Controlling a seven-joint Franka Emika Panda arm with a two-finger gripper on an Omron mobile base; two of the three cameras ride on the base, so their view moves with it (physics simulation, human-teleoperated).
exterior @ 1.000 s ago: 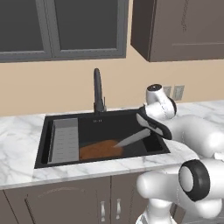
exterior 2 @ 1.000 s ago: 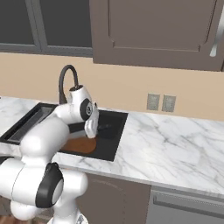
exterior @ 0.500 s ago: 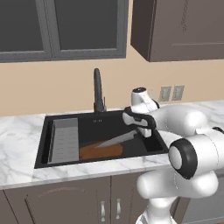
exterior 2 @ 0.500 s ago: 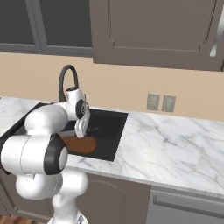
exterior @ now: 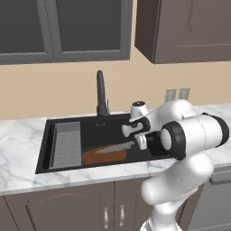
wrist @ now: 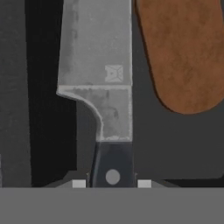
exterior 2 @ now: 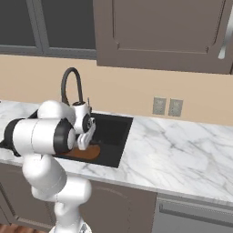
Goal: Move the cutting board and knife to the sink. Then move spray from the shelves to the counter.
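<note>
- Black handle of the knife (wrist: 113, 168) sits pinched between the two fingertips of the gripper (wrist: 112, 183), which are closed on it from either side.
- From that pinch the silver blade runs out sideways from the fingers, so the knife's long axis lies across the gripper's own line.
- In the left base view the knife (exterior: 115, 147) hangs roughly level over the basin, blade pointing left, away from the gripper (exterior: 140, 142).
- Reddish-brown, the cutting board (exterior: 104, 156) already lies on the floor of the sink (exterior: 44, 149), below and just beside the blade; whether they touch I cannot tell.
- Judging by this, the coming move is to lower and let go, with the blade landing on or next to the board.
- Beyond stands the faucet (exterior: 102, 94), with the counter (exterior: 20, 128) around.
</note>
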